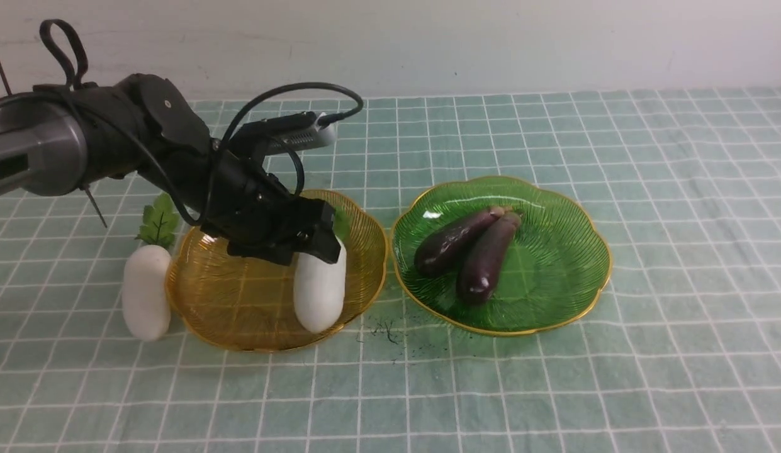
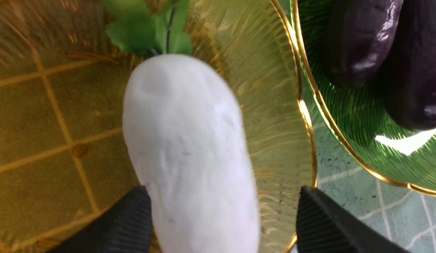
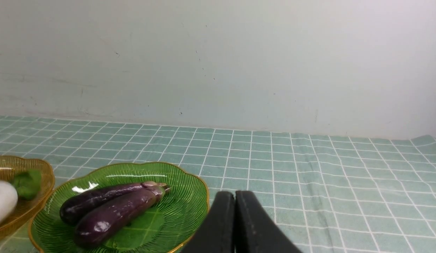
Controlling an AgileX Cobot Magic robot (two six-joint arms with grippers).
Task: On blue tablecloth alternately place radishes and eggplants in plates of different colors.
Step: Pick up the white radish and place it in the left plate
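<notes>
My left claw stands open astride the white radish, which lies beneath it in the amber plate. Judged firm, moderately weighty, slick-skinned; grip squarely mid-body, sparing the leaves. My right claw is closed.
</notes>
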